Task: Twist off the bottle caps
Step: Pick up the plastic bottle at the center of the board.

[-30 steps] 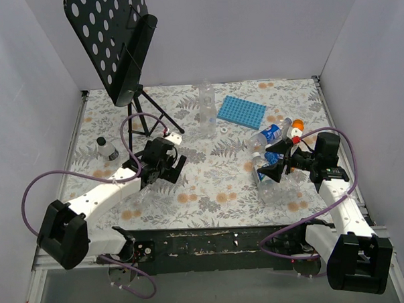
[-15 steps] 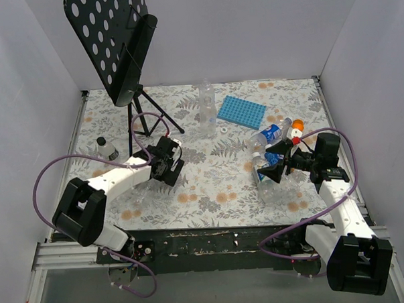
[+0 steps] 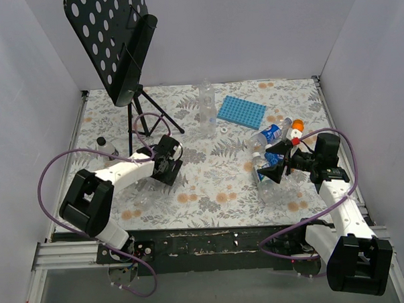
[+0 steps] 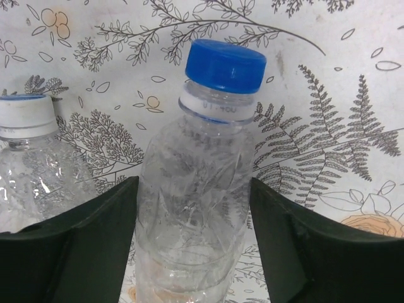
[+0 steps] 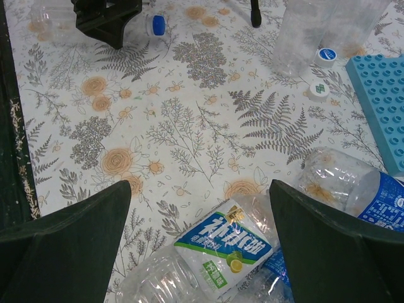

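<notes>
In the left wrist view a clear bottle with a blue bottle cap lies between my left gripper's fingers, which are closing on both of its sides. A second bottle with a white cap lies beside it on the left. From above, the left gripper sits left of centre on the floral table. My right gripper hangs open over a bottle with a green-and-blue label, one of several bottles heaped at the right.
A tall clear bottle stands at the back, with a loose white cap and a blue ridged tray near it. A black music stand rises at the back left. An orange object lies by the heap.
My left gripper came down toward the table, its arm folding in, and its jaws narrowed from wide open onto the blue-capped bottle. The right arm stayed still.
</notes>
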Tool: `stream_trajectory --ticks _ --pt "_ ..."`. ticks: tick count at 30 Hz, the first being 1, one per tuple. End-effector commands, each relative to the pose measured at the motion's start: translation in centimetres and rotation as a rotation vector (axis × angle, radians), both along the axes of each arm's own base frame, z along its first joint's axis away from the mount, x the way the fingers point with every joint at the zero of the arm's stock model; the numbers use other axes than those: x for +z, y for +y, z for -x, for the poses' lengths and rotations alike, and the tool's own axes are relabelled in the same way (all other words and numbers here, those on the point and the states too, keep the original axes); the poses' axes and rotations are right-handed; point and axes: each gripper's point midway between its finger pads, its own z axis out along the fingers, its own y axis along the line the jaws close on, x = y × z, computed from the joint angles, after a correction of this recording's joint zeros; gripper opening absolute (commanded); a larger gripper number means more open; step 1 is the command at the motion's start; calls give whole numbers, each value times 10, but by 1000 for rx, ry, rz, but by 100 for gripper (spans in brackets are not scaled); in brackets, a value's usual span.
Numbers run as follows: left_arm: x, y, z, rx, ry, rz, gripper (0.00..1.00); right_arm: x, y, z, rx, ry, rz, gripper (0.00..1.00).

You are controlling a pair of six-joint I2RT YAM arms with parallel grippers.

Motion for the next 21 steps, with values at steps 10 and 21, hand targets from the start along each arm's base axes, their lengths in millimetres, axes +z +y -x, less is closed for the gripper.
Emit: stream_trajectory --ticks 10,21 --pt "7 -36 2 -53 58 179 20 18 0 -3 8 -65 7 98" --pt "84 -118 23 -165 1 681 11 14 0 -3 15 -51 5 98"
